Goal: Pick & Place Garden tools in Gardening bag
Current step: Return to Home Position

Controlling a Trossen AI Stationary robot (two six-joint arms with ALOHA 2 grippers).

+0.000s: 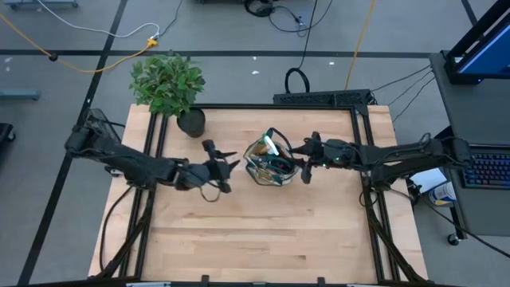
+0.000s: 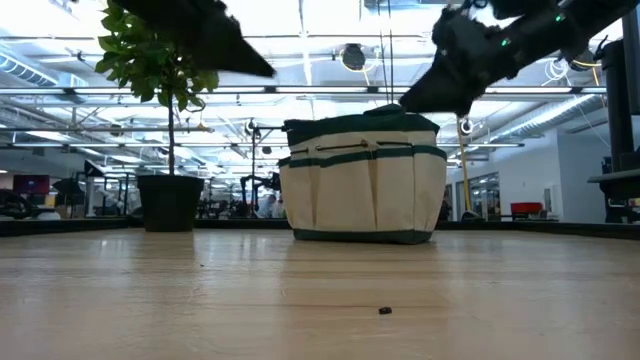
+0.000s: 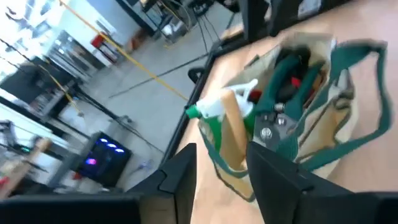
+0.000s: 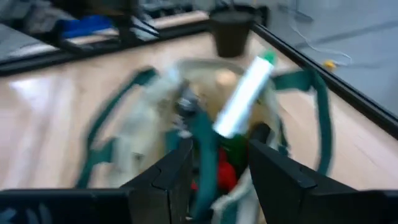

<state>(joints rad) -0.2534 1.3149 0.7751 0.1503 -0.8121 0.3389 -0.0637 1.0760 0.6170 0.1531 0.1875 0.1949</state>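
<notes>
From above, the gardening bag [image 1: 250, 163] stands mid-worktop [image 1: 255, 239], nearer the far edge, with the garden tools [image 1: 277, 165] packed inside and none loose on the boards. The left claw [image 1: 229, 167] sits just beside it on one flank, the right claw [image 1: 304, 159] on the other. A potted plant [image 1: 167, 84] fills the far left corner.

At table level the bag is upright, with both arms above it.

The left wrist camera shows its fingers [image 3: 180, 180] spread and empty, facing the green-white bottle [image 3: 227, 102] and shears [image 3: 277, 118].

The right wrist camera shows the same: fingers [image 4: 273, 171] apart, holding nothing.

Packing looks done, so the step in hand is the retreat to rest. Each claw should lift clear of the loop handles.
</notes>
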